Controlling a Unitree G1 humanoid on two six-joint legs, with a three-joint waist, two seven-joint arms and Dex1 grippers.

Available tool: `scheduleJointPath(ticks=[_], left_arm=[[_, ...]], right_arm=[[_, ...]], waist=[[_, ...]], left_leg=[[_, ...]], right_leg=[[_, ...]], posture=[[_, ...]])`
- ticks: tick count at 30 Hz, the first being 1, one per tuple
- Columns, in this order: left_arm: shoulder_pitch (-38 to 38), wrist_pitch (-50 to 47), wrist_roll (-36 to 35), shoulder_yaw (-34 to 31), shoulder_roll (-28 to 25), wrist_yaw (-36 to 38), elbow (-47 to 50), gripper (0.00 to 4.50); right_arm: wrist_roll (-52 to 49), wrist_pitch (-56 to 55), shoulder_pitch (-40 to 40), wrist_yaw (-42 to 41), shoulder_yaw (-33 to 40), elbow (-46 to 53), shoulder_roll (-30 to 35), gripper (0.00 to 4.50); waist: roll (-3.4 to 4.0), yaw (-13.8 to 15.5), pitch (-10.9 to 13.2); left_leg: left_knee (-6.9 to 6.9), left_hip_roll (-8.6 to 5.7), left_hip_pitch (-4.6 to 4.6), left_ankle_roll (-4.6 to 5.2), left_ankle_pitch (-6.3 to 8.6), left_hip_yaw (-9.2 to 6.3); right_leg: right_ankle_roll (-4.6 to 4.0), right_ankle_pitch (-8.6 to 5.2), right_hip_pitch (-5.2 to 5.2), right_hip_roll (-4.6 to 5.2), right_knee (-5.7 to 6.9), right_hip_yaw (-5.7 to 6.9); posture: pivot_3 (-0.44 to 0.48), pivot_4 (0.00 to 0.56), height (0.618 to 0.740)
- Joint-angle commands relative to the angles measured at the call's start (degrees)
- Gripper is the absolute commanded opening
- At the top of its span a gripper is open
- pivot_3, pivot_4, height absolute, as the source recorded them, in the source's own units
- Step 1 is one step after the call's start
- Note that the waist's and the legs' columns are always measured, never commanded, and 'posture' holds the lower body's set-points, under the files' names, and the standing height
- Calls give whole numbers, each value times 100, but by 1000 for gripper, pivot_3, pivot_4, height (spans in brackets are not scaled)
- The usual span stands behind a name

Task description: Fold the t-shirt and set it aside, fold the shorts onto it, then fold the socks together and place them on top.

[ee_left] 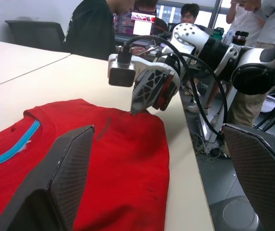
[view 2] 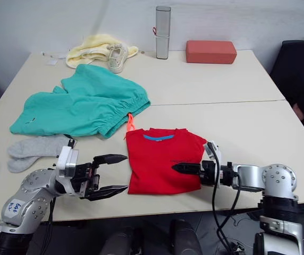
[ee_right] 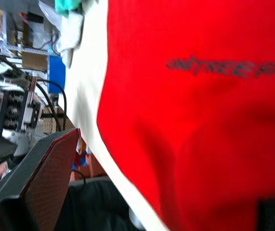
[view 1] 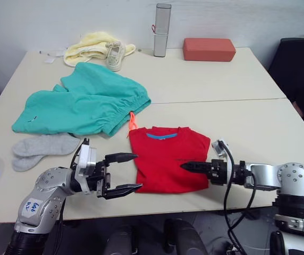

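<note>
T-shirt [view 1: 168, 159] lies folded into a compact red rectangle at the near edge of the table [view 1: 237, 122], blue neck label facing up and toward the far side. Shorts [view 1: 85, 103], teal with an orange-pink drawstring at the waistband, lie spread flat on the left half of the table, just beyond the t-shirt. Socks [view 1: 38, 150], light grey, lie side by side near the left front edge, beside the shorts. Table surface is pale beige; at its far edge sit a yellow cloth [view 1: 91, 47], a small off-white shoe [view 1: 115, 56], a grey upright cylinder [view 1: 162, 30] and a red-brown block [view 1: 209, 49]. Left gripper [view 1: 126, 171] hovers just beside the t-shirt's left edge, fingers spread wide, holding nothing. Right gripper [view 1: 186, 166] rests over the t-shirt's right portion; its fingers are spread wide
</note>
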State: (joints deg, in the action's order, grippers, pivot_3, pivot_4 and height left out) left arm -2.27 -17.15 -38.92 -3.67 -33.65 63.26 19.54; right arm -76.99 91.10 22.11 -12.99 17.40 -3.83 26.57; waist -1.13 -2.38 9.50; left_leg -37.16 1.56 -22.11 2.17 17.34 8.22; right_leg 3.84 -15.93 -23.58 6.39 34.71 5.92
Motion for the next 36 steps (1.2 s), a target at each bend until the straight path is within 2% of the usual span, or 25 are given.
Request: scheduleJointPath(ticks=[1,2,7,13,20,24,28,36], left_arm=[[-92,79,-10,14,48,0,97,4500],[-99,84,-5,20,51,0,88,4500],[-134,113,24,-5,21,28,54,4500],[-136,147,56,-62,-24,53,7,4500],[-205,200,90,-50,1,69,-96,4500],[-246,248,117,-40,6,112,-195,4500],[-331,315,146,-27,6,177,-339,4500],[-500,437,205,50,44,314,-601,4500]], right_arm=[[414,13,-104,473,-157,-268,-431,4111],[444,9,-88,518,-118,-279,-519,3896],[610,-135,-53,629,30,-249,-769,2004],[744,-70,2,518,317,-122,-311,140],[629,79,1,404,849,-166,351,42],[628,140,-173,38,1110,-367,1179,42],[1029,8,-340,-393,1371,-758,2050,42],[2053,-795,-438,-1522,1231,-1729,3226,42]], waist=[[-2,-10,-4],[-2,-20,-4],[6,-59,-1],[-2,-15,-5],[35,217,15],[77,274,35],[86,251,39],[100,233,47]], left_leg=[[3,1,1,-2,-1,0],[4,3,1,-5,-2,0],[11,8,-1,-17,-7,0],[7,10,-3,-8,-8,-5],[4,-5,-31,11,-5,3],[4,-18,-60,15,-7,5],[-4,-23,-113,52,-20,12],[-17,-18,-110,65,-29,26]], right_leg=[[-4,-2,-1,-1,2,1],[-7,-4,-2,-3,3,1],[-22,-13,-11,-10,15,3],[-22,-13,-7,-12,10,5],[14,10,-7,20,-35,13],[35,22,-15,29,-72,17],[46,28,-53,28,-81,22],[63,36,-53,10,-73,23]], posture=[[0,150,740],[0,150,740],[0,150,740],[0,150,740],[0,150,740],[0,150,740],[0,150,740],[0,150,740]])
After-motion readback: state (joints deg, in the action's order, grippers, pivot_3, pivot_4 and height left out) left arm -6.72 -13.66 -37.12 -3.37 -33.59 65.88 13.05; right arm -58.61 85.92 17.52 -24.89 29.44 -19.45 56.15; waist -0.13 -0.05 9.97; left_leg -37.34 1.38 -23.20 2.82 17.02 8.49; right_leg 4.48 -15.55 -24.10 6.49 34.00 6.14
